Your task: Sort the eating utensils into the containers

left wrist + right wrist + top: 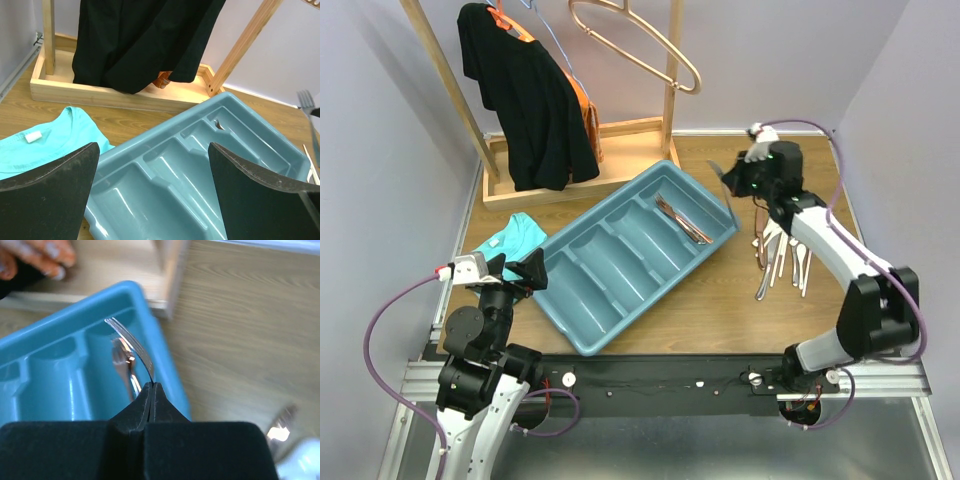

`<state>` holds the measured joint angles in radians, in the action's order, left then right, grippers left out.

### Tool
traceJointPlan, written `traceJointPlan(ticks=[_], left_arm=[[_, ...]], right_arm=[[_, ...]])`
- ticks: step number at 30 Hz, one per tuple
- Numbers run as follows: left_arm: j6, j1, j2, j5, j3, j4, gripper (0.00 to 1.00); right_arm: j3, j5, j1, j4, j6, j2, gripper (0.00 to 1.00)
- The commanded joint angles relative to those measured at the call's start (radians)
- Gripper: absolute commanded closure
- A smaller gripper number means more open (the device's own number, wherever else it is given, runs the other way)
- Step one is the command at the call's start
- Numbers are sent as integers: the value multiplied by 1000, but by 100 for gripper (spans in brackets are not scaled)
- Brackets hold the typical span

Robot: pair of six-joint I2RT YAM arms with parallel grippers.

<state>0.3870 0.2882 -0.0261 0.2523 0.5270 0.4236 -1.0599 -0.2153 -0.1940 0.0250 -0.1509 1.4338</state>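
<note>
My right gripper (152, 390) is pinched tight on the handle of a fork (132, 345), whose tines arch toward 11 o'clock in the wrist view. It is above the teal tray (655, 292), over the rim of the end compartment. Coppery forks (682, 220) already lie in that compartment. From overhead, this gripper sits at 2 o'clock of the tray's centre, and the loose cutlery (782, 258) is on the table at 3 o'clock. My left gripper (152, 150) is spread wide, holding nothing, at the tray's 8 o'clock end beside the teal cloth (510, 240).

Wooden table (720, 300), teal tray (582, 290), cloth (510, 238), cutlery (780, 262), rack (620, 130)
</note>
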Motion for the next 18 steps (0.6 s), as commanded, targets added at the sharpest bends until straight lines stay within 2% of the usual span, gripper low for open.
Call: traceJointPlan(ticks=[1,7,13,16,17,18], left_arm=[[-8,-1,-6,-15,1,-5,1],[-10,-1,-6,-13,1,-3,1],[-10,-1,-9,-12,1,-5,1],[-10,-1,-9,-13,1,-5,1],[-10,-1,-9,-13,1,-5,1],[-10,-1,-9,-13,1,-6,1]], right_arm=[[-158,-116,-128,15,142,135,99],[-221,-142,-176,-16,155,304,99],[-265,-185,-186,-2,90,425,91],[-264,-179,-188,7,79,438,81],[-261,-173,-188,9,79,435,71],[-258,-156,-189,9,79,430,69]])
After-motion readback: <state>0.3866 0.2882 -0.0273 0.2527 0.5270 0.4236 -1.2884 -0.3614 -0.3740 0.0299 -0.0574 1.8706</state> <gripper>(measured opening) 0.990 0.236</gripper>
